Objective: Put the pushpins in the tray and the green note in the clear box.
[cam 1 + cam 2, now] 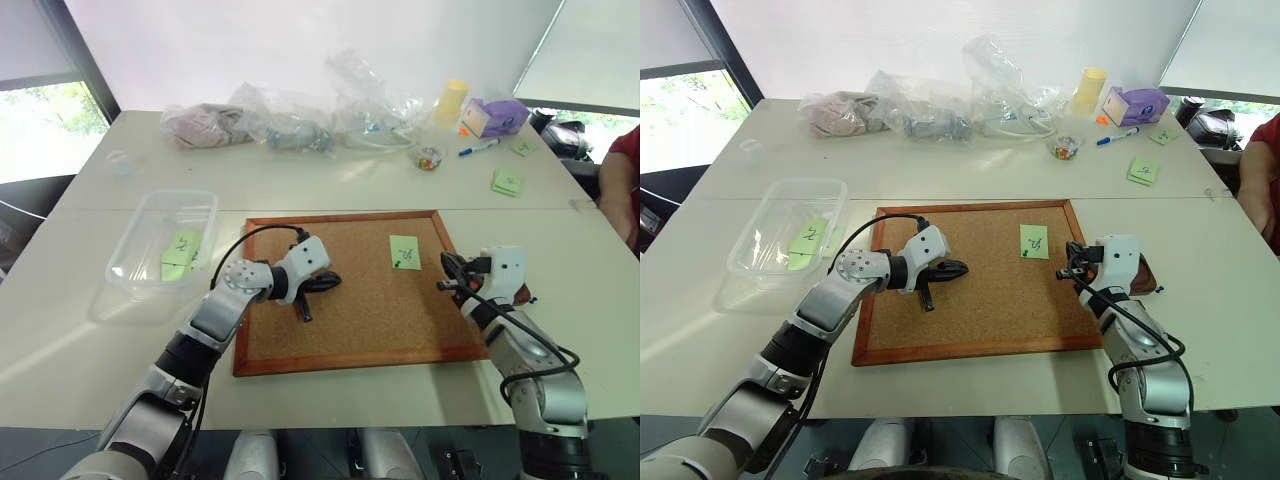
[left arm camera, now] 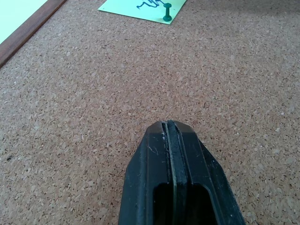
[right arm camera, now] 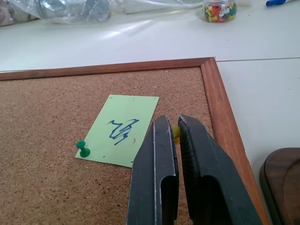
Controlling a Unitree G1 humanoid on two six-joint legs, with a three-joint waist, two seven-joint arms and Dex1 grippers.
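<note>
The green note (image 3: 119, 131) lies on the cork board (image 1: 350, 320), held at one corner by a green pushpin (image 3: 83, 149). Just right of the note, over the board's right edge, my right gripper (image 3: 176, 121) is shut on a yellow pushpin (image 3: 175, 132). The tray (image 3: 281, 183), dark reddish-brown, sits on the table right beside that gripper. My left gripper (image 2: 168, 124) is shut with nothing in it, low over the bare cork in the middle of the board. The clear box (image 1: 135, 270) stands left of the board with green notes inside.
Soft plastic bags (image 1: 290, 125), a small jar of coloured pins (image 1: 428, 158), a yellow cup (image 1: 452, 100), a purple box (image 1: 495, 115), a blue marker (image 1: 480, 147) and loose green notes (image 1: 507, 182) lie along the table's far side. A person's red sleeve (image 1: 622, 185) is at the right edge.
</note>
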